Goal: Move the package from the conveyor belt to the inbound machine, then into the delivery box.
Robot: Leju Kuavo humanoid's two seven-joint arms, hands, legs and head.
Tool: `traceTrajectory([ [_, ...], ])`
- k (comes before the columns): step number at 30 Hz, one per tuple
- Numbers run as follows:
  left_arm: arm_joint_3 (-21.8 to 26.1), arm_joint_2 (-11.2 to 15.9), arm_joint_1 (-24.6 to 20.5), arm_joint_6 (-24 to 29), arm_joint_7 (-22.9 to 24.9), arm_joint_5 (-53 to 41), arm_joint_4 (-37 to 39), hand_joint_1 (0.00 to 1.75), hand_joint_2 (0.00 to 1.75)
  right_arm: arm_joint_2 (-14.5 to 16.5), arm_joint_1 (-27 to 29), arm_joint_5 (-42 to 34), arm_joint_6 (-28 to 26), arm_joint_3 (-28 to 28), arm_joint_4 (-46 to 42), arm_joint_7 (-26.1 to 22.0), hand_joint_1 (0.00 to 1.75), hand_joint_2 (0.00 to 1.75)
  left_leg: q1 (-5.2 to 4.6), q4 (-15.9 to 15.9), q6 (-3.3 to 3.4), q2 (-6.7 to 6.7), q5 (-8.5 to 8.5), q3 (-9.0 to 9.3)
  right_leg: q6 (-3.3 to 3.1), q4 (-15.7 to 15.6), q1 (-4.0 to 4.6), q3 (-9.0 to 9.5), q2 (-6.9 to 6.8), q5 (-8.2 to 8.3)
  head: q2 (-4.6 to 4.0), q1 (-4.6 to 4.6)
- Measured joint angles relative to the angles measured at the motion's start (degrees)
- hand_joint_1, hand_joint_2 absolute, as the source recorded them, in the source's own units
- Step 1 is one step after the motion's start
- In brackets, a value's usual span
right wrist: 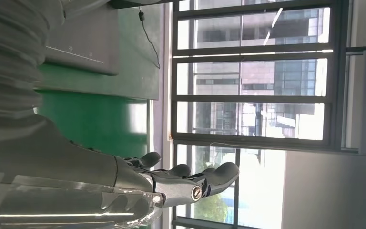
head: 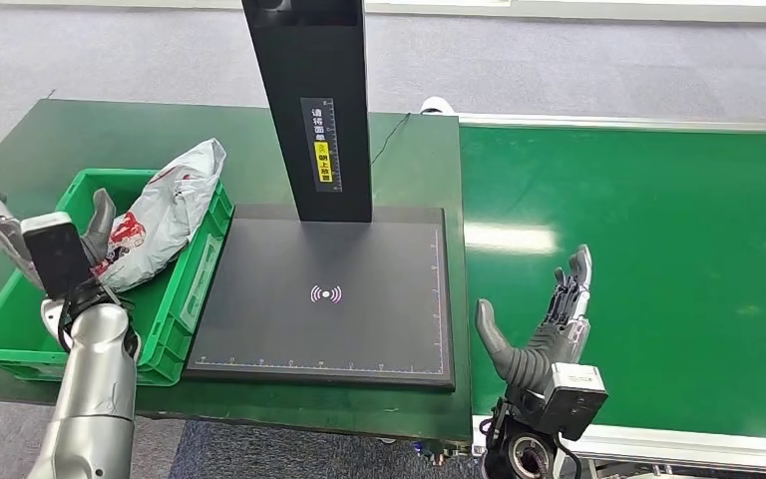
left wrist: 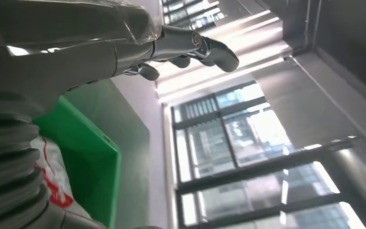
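Silver-armed and nearest the lens, the robot's right hand (head: 544,334) stands palm-up and spread over the near edge of the green conveyor belt (head: 658,269), holding nothing. Across from it, the left hand (head: 45,244) hangs over the near end of the green plastic delivery crate (head: 175,319), fingers splayed apart and apparently gripping nothing, though the wrist camera housing hides part of the palm in the head view. Just beyond that left hand's thumb, the crumpled white plastic mailer bag with red print (head: 165,215) lies inside the crate, its far end riding up over the rim. Between the two hands sits the flat black scanning pad of the inbound machine (head: 324,294), bare, with its black upright post (head: 309,100) behind.

Judging by the layout, the package has reached its last stop and the step in hand is the let-go. Done well, the left hand lifts straight up with fingers wide, so none snags the loose film and drags the bag back over the crate wall.
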Motion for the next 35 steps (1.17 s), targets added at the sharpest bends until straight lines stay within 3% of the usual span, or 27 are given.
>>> traceTrajectory([
  [6, -12.11, -3.41, 9.14, -16.37, -0.86, 5.76, -6.26, 0.0, 1.75, 0.06, 0.61, 2.97, 6.71, 0.06, 1.58, 2.18, 0.0, 1.75, -0.06, 0.0, 0.02, -0.07, -0.04, -0.05, 0.04, -0.03, -0.05, 0.02, -0.04, -0.03, 0.0, 0.0],
  [9, -19.07, -5.64, 13.96, -20.75, -1.33, 6.37, -6.25, 0.0, 1.75, 0.29, 0.93, 5.48, 9.98, 0.44, 3.53, 4.11, 0.0, 1.75, -0.08, 0.0, 0.03, -0.01, -0.07, -0.06, 0.04, -0.03, -0.07, -0.02, 0.0, -0.03, 0.0, 0.01],
  [12, -23.13, -7.28, 16.96, -24.37, -1.01, 7.29, -5.7, 0.0, 1.75, 0.4, 1.08, 7.11, 12.5, 0.85, 5.54, 5.68, 0.0, 1.75, -0.07, 0.0, 0.02, -0.03, -0.08, -0.08, 0.04, -0.03, -0.06, -0.04, 0.0, -0.03, 0.0, -0.01],
  [19, -25.05, -10.14, 21.81, -31.98, -3.27, 7.12, -0.67, 0.0, 1.75, 0.42, 0.9, 8.2, 16.62, 0.22, 11.51, 6.35, 0.0, 1.75, -0.03, 0.0, 0.02, -0.03, -0.09, -0.08, 0.03, -0.03, -0.03, -0.05, 0.0, -0.04, 0.0, -0.01],
  [35, -25.25, -11.67, 26.94, -33.47, -1.66, 2.38, -1.1, 0.0, 1.75, 0.77, 1.84, 8.7, 18.89, -0.6, 14.19, 5.38, 0.0, 1.75, -0.04, 0.0, 0.01, -0.04, -0.09, -0.09, 0.03, -0.03, -0.03, -0.05, 0.0, -0.05, 0.0, 0.0],
])
